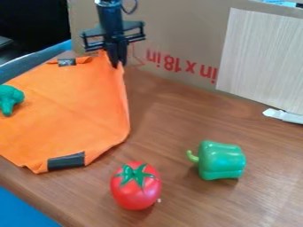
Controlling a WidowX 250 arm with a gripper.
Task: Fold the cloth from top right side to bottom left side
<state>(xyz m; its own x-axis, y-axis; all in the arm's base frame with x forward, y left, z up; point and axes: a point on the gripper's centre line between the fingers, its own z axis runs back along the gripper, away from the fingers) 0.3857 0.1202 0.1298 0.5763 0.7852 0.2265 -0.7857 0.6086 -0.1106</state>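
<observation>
Cloth of orange fabric (71, 104) lay on the brown wooden table (177, 115), its top corner apparently pinched between my black gripper's (118, 63) fingers. I feared the green toy broccoli (9, 98) resting on it might obstruct the fold.

Had room to pass low over the table (177, 113), from beside the orange cloth (65, 106) across to the green pepper (220, 160), and on between pepper and tomato (136, 188). Met an upright cardboard wall (183, 37) close behind the cloth's far end, then a pale panel (263, 57) farther right, with a white object (283, 116) near its foot. Had to clear the toy broccoli (9, 98) on the cloth at the view's left edge.
</observation>
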